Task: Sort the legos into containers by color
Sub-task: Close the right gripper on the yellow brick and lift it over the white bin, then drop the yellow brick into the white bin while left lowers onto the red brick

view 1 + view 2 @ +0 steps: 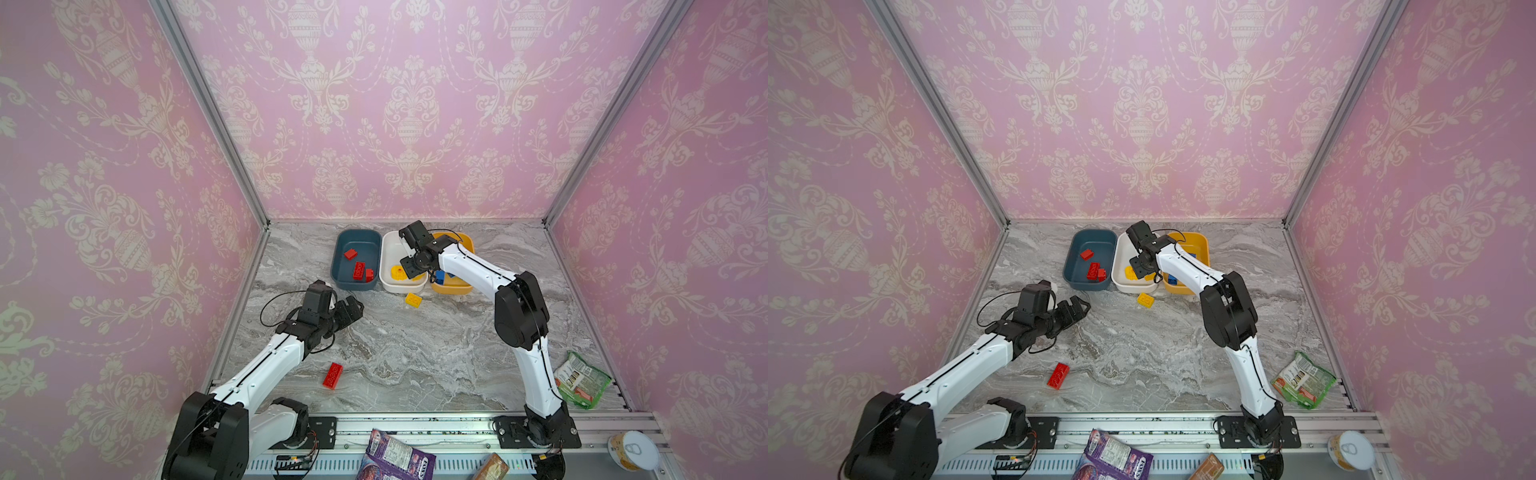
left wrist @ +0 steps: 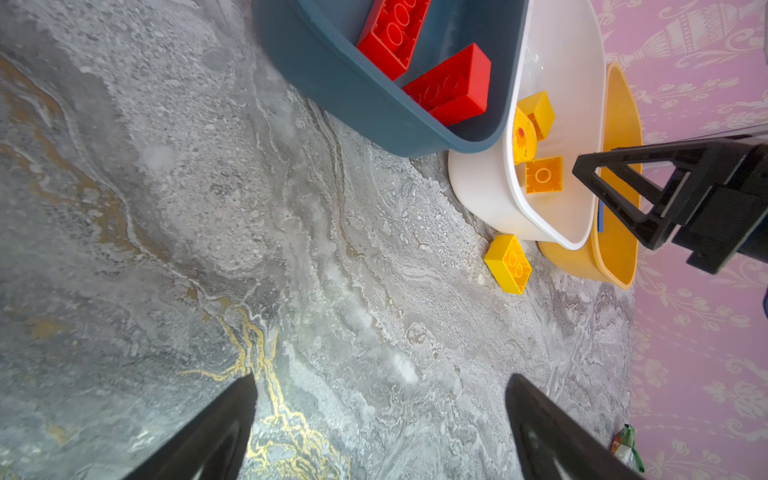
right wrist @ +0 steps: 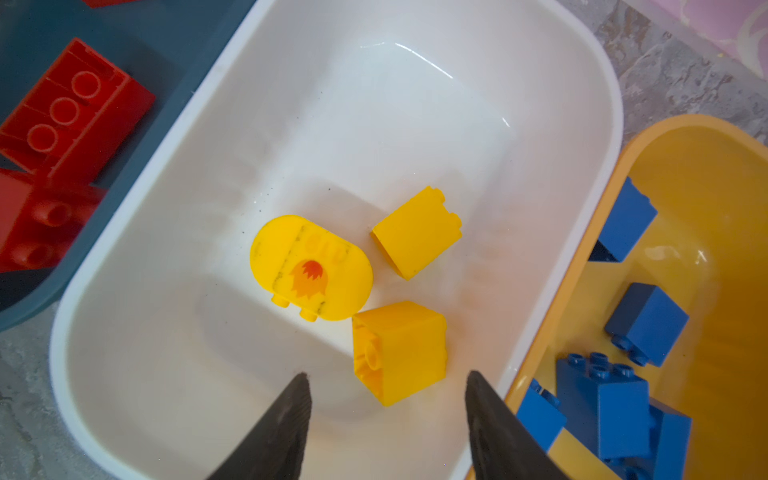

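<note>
**Sorting scene, both arms in view.** My right gripper [image 3: 387, 376] hangs over the white tub [image 3: 374, 124] and points down into it. Its jaws are parted to a middling gap, with nothing between them and neither finger touching a brick. Just beyond its tips a square yellow brick [image 3: 399, 353] lies on its side on the tub floor. A little farther ahead lie a round yellow piece [image 3: 309, 268] with an orange flame print and a second yellow brick [image 3: 415, 232], all three close together.

On the side of this gripper toward my left gripper stands the blue tub [image 1: 361, 241], holding three red bricks [image 1: 359, 270]. On the far side stands the orange tub [image 3: 706, 166], holding several blue bricks [image 3: 646, 324]. The three tubs form a row, each just beside the next.

My left gripper [image 2: 381, 378] hovers over the bare marble table [image 1: 415, 353], short of the tubs, with its jaws spread wide and empty. Ahead of its tips a loose yellow brick [image 2: 508, 264] rests studs up on the table, outside the white tub and just beside its near wall. Behind this gripper, beside my left forearm, a long loose red brick [image 1: 332, 375] lies flat on the table, and nothing touches it.
</note>
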Robot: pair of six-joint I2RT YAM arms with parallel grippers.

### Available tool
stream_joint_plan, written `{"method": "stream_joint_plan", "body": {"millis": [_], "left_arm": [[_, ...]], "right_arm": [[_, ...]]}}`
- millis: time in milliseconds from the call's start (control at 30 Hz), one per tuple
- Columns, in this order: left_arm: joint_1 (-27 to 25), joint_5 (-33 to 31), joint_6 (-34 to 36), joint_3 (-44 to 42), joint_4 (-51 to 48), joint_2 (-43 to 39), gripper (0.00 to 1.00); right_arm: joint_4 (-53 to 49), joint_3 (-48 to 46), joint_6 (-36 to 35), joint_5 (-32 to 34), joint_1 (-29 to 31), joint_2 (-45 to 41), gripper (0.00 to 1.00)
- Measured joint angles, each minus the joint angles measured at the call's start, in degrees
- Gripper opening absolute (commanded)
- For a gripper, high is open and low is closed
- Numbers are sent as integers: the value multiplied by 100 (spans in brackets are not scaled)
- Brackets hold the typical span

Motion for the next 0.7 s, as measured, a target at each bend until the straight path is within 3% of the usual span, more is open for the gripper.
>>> {"method": "stream_joint_plan", "body": {"millis": [467, 700], "left_arm": [[0, -72, 2, 4, -286, -9, 94], [-83, -361, 48, 146, -1043, -271, 93]], "right_arm": [[109, -280, 7, -76, 0, -179, 65], [186, -1038, 74, -308, 0, -940, 73]]}}
